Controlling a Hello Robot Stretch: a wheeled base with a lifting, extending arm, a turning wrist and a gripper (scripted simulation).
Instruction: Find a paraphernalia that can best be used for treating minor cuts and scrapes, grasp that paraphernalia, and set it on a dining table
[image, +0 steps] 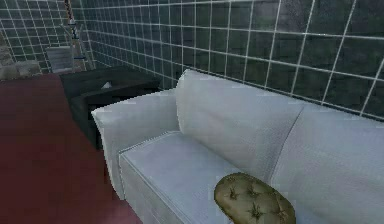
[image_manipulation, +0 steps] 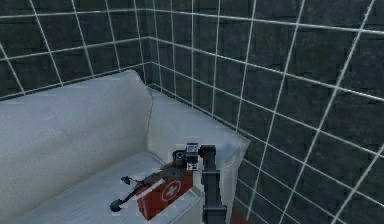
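cushion (image: 254, 200) on sofa (image: 200, 125), table (image: 100, 92) behind

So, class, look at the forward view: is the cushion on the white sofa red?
No, the cushion lying on the sofa is a tufted golden-brown, not red.

The arm (image_manipulation: 212, 195) is a dark square bar, near black, with raised collars and stepped edges. Just right of the claw's body, at the bar's end, sit two small white squares (image_manipulation: 184, 156) with black marks on them. The claw (image_manipulation: 120, 194) has a compact dark body, the same near-black as the bar behind it. Two thin dark fingers (image_manipulation: 140, 181) run from that body, slender as rods, each with a small knob at its tip. Screws and cables are too small to tell.
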